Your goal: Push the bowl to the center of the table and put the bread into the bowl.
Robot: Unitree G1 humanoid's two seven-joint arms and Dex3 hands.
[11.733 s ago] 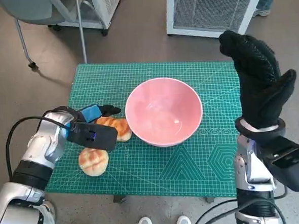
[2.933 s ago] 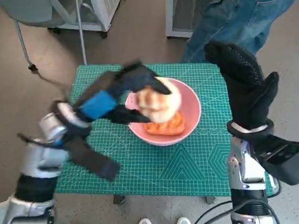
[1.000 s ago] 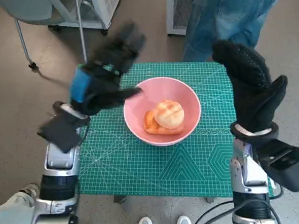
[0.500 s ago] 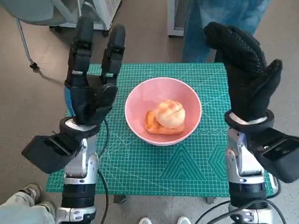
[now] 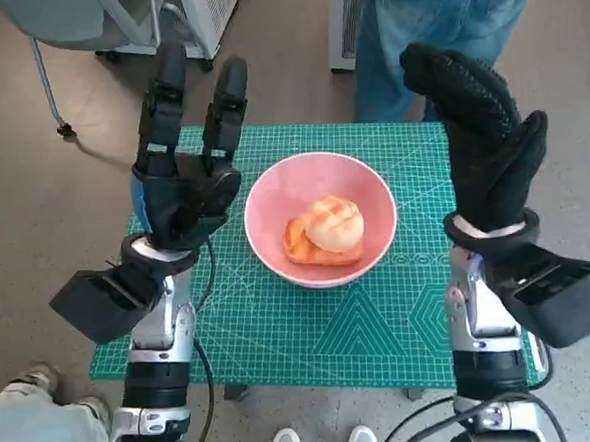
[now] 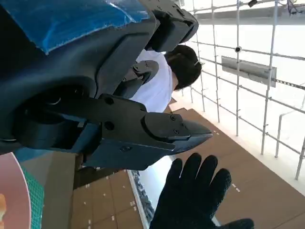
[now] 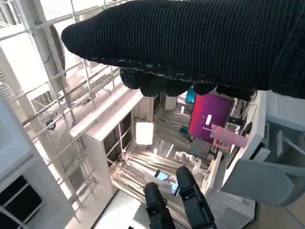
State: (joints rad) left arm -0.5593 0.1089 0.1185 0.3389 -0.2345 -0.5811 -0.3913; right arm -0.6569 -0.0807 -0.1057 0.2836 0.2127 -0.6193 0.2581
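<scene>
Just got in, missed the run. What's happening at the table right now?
Nothing is being handled at this moment. The pink bowl sits near the middle of the green cutting mat, with both pieces of bread inside it. The left hand and the gloved right hand are both raised above the table on either side of the bowl, fingers spread, holding nothing. A person in jeans stands at the far edge of the table. The task looks done.

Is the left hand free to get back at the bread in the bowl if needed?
Probably yes: the left hand is raised, holds nothing, and nothing lies between it and the bread in the open bowl.
</scene>
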